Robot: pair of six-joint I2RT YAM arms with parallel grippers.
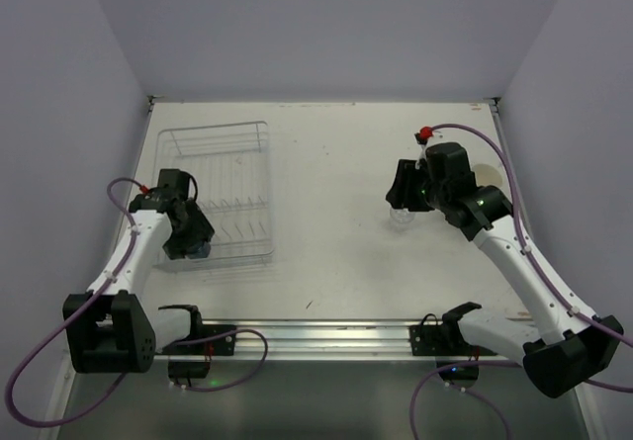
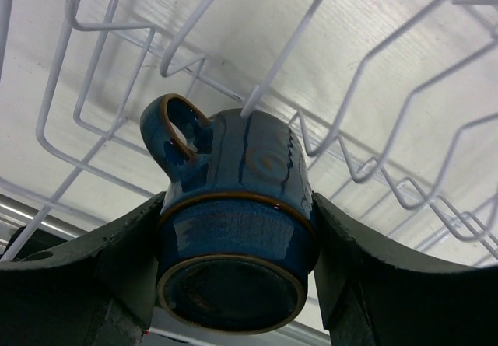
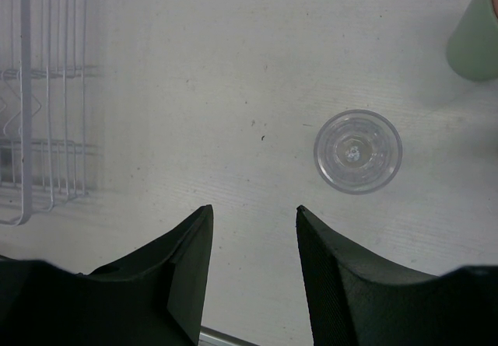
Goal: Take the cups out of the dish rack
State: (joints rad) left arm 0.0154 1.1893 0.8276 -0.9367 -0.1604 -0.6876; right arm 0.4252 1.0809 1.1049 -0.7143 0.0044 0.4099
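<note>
1. One dish rack (image 1: 214,128) of white wire, on the counter (image 1: 336,183).
2. One blue handled mug (image 2: 233,237), at the dish rack's near left corner.
3. One clear glass (image 3: 357,151), well right of the dish rack.
4. One mint-green cup (image 3: 475,39), farther right of the dish rack than the clear glass.
5. Two end effectors: the left end effector (image 2: 237,206) at the dish rack, the right end effector (image 3: 253,214) well right of it.

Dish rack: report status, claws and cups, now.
Left claw shut on blue mug, upside down in dish rack. Right claw open, empty, over table near clear glass. Wire prong close against mug's side.
</note>
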